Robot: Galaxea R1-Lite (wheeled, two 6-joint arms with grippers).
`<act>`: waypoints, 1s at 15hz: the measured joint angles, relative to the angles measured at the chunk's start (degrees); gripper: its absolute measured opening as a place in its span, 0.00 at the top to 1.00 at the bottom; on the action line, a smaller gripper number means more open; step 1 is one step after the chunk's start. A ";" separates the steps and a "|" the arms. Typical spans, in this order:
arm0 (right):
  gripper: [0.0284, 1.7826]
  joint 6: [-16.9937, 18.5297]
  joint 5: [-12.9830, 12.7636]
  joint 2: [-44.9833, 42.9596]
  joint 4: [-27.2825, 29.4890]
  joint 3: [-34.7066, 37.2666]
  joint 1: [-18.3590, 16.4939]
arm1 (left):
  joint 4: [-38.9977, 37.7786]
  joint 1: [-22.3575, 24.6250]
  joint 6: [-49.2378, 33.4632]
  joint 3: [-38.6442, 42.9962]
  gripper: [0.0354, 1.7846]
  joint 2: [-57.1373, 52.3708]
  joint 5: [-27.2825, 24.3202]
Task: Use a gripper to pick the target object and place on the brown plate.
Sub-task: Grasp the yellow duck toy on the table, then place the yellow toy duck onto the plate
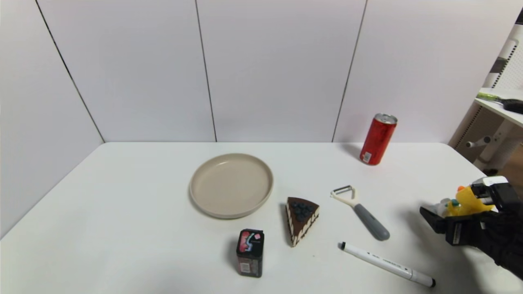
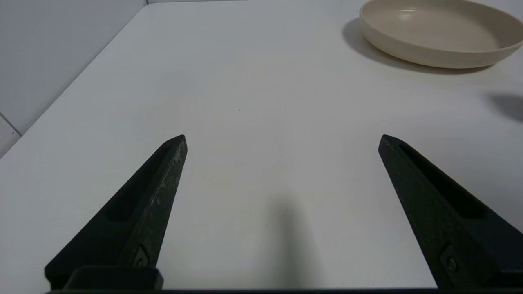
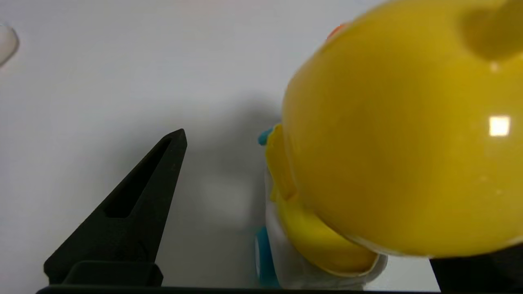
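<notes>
Bright, even overhead light fills every view, and the white surface (image 1: 122,212) carries only short, soft shadows beside each thing. In the right wrist view the yellow duck (image 3: 400,130) is so close that it blurs, with a small square glare spot on it. In the left wrist view the brown plate (image 2: 441,57) casts a soft shadow.

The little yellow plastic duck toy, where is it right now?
The yellow plastic duck toy is at the table's far right edge in the head view, between the fingers of the right tool, right of the grey-handled peeler.
</notes>
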 joint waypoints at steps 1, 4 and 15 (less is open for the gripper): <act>0.05 0.07 -0.67 0.22 0.02 -0.17 -0.02 | 0.00 0.00 0.02 0.00 0.06 0.00 0.00; 0.05 0.16 -0.74 0.74 0.00 -1.11 -0.02 | 0.00 0.00 0.00 0.00 0.06 0.00 0.00; 0.56 0.96 -0.63 4.46 -2.44 -6.92 -0.79 | 0.00 0.00 0.00 0.00 0.06 0.00 0.02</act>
